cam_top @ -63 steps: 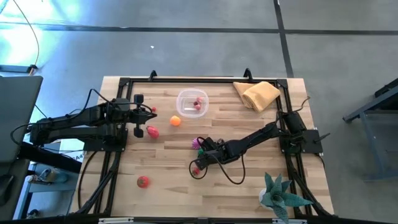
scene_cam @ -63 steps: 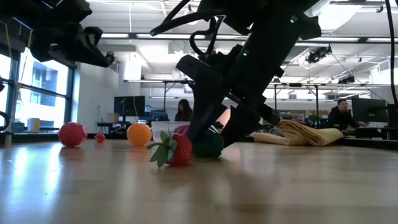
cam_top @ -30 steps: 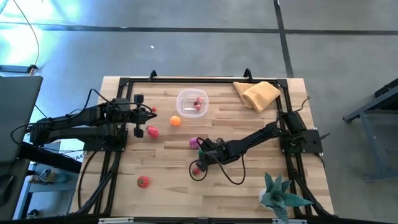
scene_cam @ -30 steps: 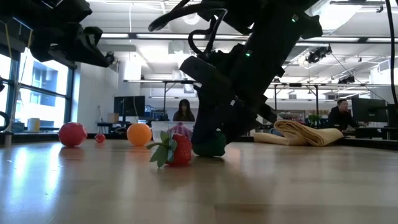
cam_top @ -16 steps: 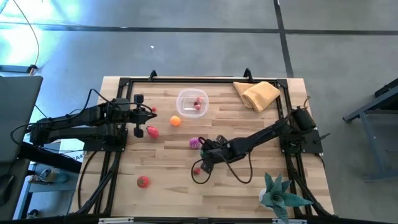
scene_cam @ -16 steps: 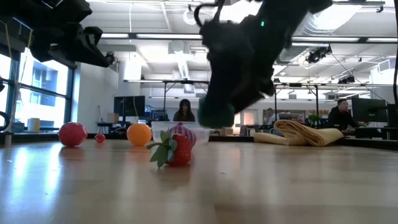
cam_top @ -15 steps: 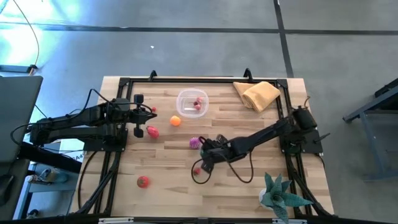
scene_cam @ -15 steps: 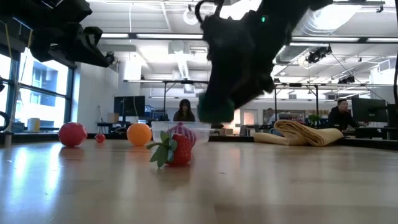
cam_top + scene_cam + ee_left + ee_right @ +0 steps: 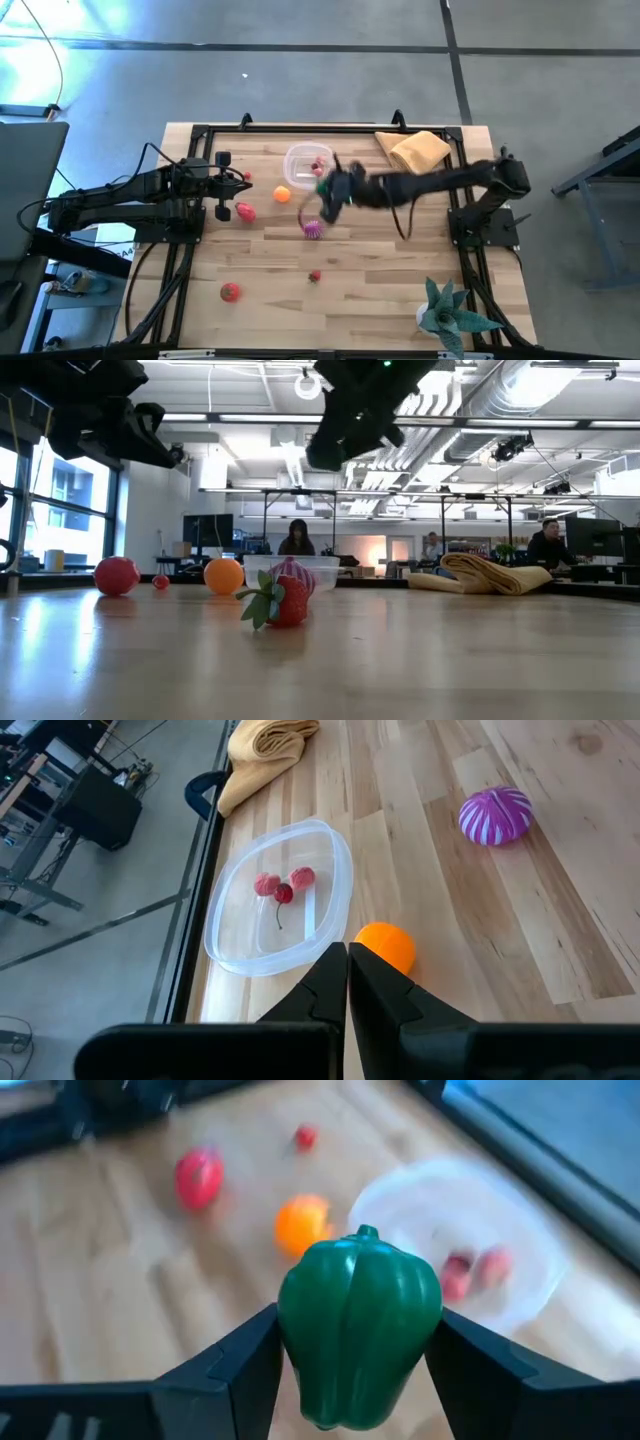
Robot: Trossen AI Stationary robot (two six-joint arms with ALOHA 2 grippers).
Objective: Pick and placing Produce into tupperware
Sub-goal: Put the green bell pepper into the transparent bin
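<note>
My right gripper is shut on a green toy pepper, held high over the table just on the near-right side of the clear tupperware, which holds a few small red pieces. On the table lie an orange, a pink-red piece, a magenta striped piece, a strawberry, a red tomato and a small red piece. My left gripper is shut and empty, hovering at the left beside the small red piece. My right gripper pinches the green pepper by its two opposite sides between its two fingers. The arm reaches in from the table's right. The pepper is lifted clear of the table, its side showing toward the wrist camera.
A tan cloth lies at the far right corner. A teal spiky plant stands at the near right corner. A black frame runs round the table's edges. People sit in the room beyond the table.
My right gripper has lifted the green pepper off the table beside the strawberry, risen high and gone toward the table's far edge, up to the tupperware. The strawberry has stayed where it lay.
</note>
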